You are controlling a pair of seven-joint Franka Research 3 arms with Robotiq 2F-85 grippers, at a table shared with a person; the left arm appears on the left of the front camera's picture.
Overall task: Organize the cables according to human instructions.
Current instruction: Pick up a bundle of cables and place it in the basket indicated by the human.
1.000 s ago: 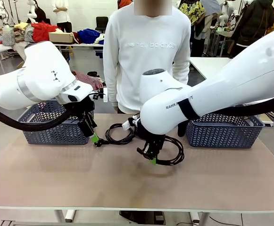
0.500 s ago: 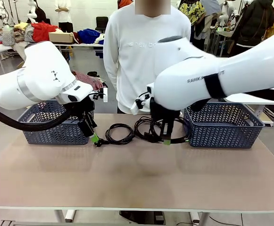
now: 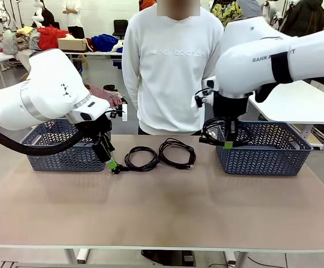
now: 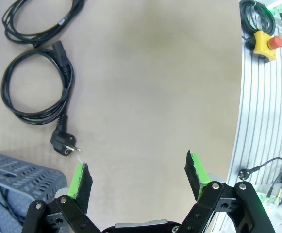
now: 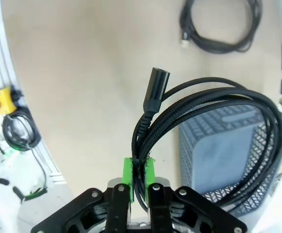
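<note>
Right gripper (image 3: 227,144) clamps a coiled black cable (image 5: 156,90) over the right basket (image 3: 265,161); left gripper (image 4: 138,175) hangs open near the left basket (image 3: 61,157).

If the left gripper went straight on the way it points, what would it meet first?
Probably the bare table: the open left gripper aims at it, and the nearest cable's plug lies just beside one finger.

1. The left arm (image 3: 44,95) comes in low from the left, its wrist tipped down toward the desk (image 3: 162,212).
2. The left gripper (image 4: 137,167) has its fingers spread wide, with nothing between them.
3. The right arm (image 3: 273,56) is raised high, wrist pointing straight down.
4. The right gripper (image 5: 138,165) has its fingers pinched tight on a coiled cable (image 5: 157,87).
</note>
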